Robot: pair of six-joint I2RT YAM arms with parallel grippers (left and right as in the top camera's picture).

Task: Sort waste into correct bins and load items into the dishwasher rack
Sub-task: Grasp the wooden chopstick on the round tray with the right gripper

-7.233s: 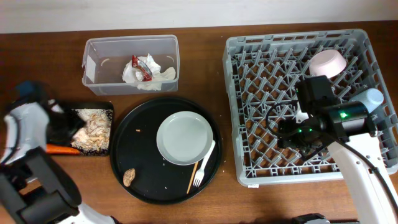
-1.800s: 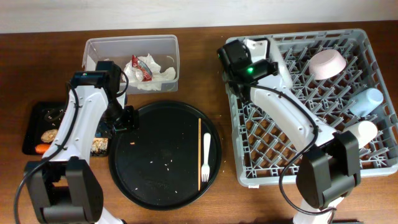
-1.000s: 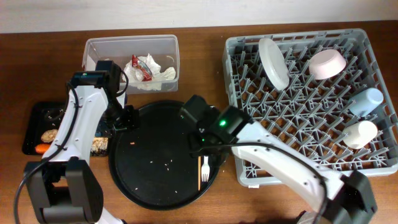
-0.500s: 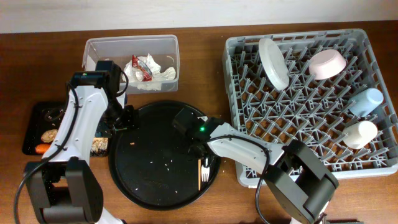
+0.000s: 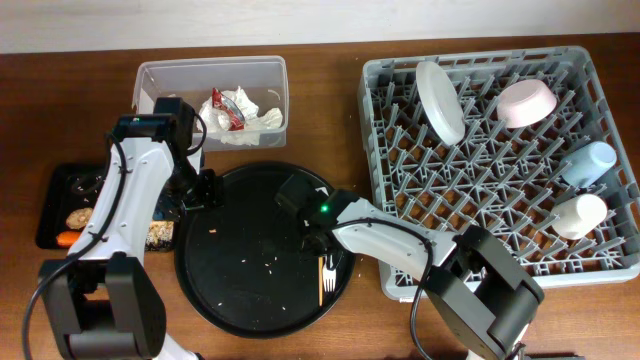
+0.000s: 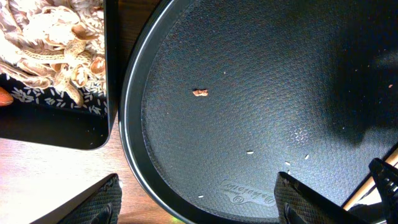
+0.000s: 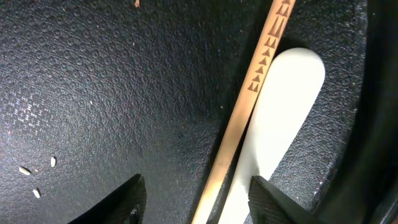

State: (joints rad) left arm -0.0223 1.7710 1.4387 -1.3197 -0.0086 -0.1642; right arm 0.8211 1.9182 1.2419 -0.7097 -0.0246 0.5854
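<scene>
Overhead, you see the dishwasher rack (image 5: 500,180) just right of the round black tray (image 5: 240,290), with the white plate (image 5: 440,100) standing in it. On the tray's right side, the wooden chopstick (image 7: 249,106) and white fork (image 7: 280,112) lie touching. Your right hand (image 7: 198,193) hangs over them, fingers spread. Your left hand (image 6: 199,193), also spread, hangs over the tray's left rim.

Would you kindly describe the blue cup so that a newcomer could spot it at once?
Find the large grey dishwasher rack on the right and follow its right edge. Of the two cups there, it is the pale blue cup, farther back than the white cup.
</scene>
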